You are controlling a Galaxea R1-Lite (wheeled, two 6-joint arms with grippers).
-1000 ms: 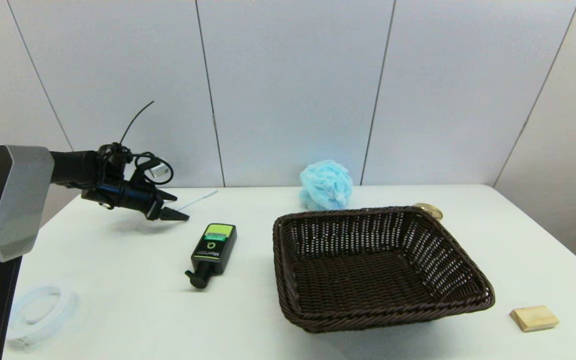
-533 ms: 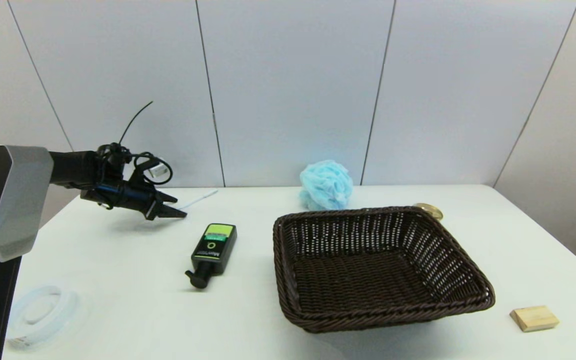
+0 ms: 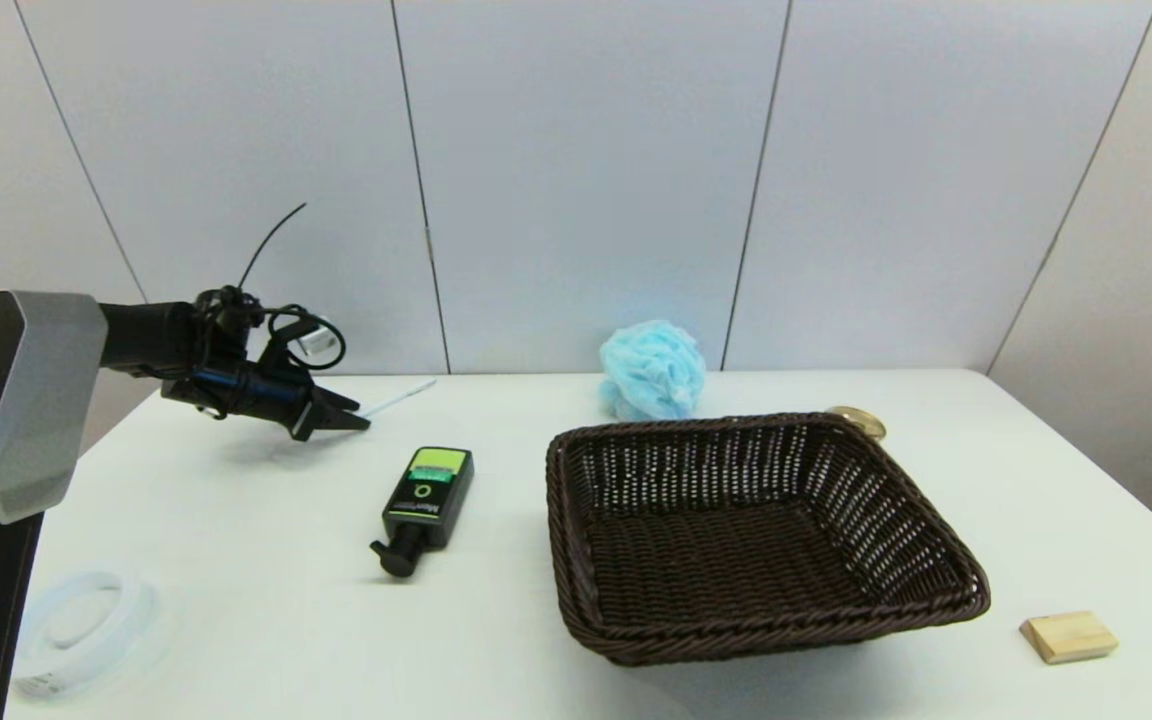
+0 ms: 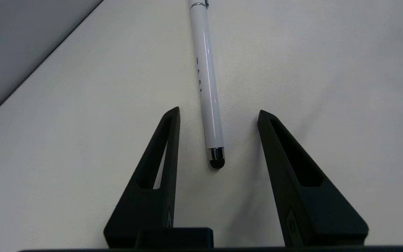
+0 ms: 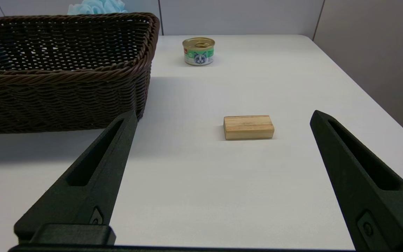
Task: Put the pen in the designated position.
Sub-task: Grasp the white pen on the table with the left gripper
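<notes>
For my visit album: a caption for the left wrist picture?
Open left gripper straddling the dark-tipped end of a white pen on the table.

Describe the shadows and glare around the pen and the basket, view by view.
Left wrist view: a bright glare streak runs along the pen, and the open left gripper throws soft grey shadows on the table. Head view: a faint shadow lies under the left gripper; the pen is barely distinct from the table. Right wrist view: the basket casts a soft shadow toward the camera, behind the left finger of the open right gripper.

Pen (image 4: pixel 206 80): white barrel, silver collar, dark tip. Bottle (image 3: pixel 425 497): black, green label; basket (image 3: pixel 936 600) right of it: dark brown weave. Behind basket: pale blue puff (image 3: pixel 653 369), gold-lidded can (image 5: pixel 198 51); bench (image 3: pixel 236 620) white.
</notes>
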